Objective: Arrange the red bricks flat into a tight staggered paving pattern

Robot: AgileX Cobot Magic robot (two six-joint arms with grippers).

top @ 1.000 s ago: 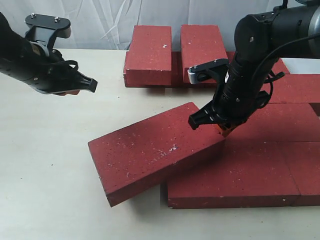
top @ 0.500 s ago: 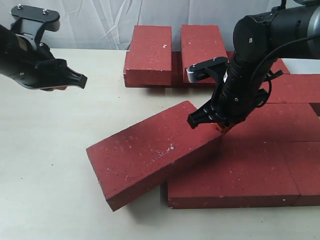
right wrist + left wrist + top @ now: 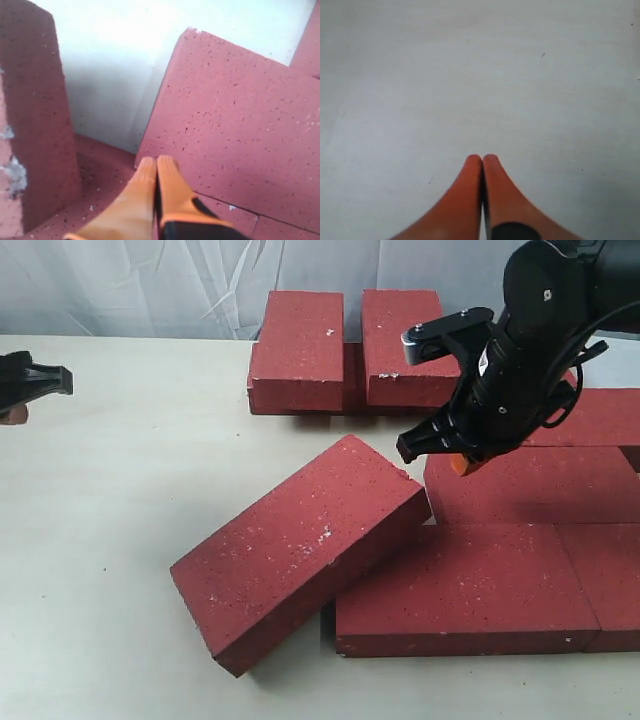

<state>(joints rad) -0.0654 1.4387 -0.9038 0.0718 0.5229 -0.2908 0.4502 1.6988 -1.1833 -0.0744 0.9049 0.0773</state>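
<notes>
At the near edge of the pale bench (image 3: 110, 640), a front brick (image 3: 470, 590) lies flat, with a neighbour brick (image 3: 612, 585) butted against its right end. Both are dark red rectangular slabs, rough and flecked with white. A loose brick (image 3: 300, 550) lies askew, one end propped on the front brick's left corner and the other down on the bench. It has turned slightly since a second ago. The right gripper (image 3: 457, 464), then pressed to its far corner, has risen clear and now hangs over the second-row brick (image 3: 530, 490). Its wrist view shows the orange fingers (image 3: 172, 185) meeting at the tips with nothing between them, and the fine dark pits in a brick face (image 3: 235, 125). The left gripper (image 3: 55, 380) has drawn back to the left edge of the exterior view. Its wrist view shows its fingers (image 3: 465, 195) pressed together over smooth, bare bench. Farthest off, two back bricks (image 3: 298, 345) sit raised on others, before a white cloth (image 3: 150, 285).
</notes>
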